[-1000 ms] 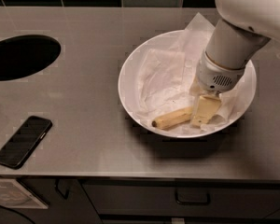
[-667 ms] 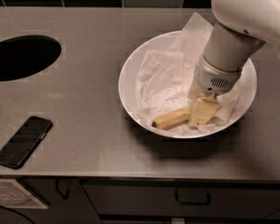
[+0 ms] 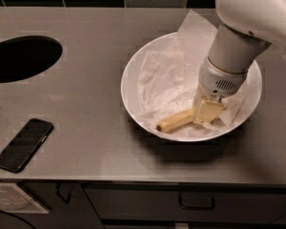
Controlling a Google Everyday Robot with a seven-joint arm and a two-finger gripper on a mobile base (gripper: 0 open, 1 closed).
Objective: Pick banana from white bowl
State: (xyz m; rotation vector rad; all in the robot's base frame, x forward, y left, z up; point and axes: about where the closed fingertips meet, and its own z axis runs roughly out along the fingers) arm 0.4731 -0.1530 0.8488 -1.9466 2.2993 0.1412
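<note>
The tool [image 3: 207,111] sits in the right half of the white bowl [image 3: 127,82], covering the right end of the banana [image 3: 175,120] — only its left part shows. The arm [image 3: 257,13], cut off by the top and right edges, hides part of the bowl's far rim.

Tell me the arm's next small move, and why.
Probably a short, straight lift, provided the grip is set. The end effector sits low in the bowl, right at the banana's right end. The banana lies on the paper near the front rim, so rising vertically should clear it.
</note>
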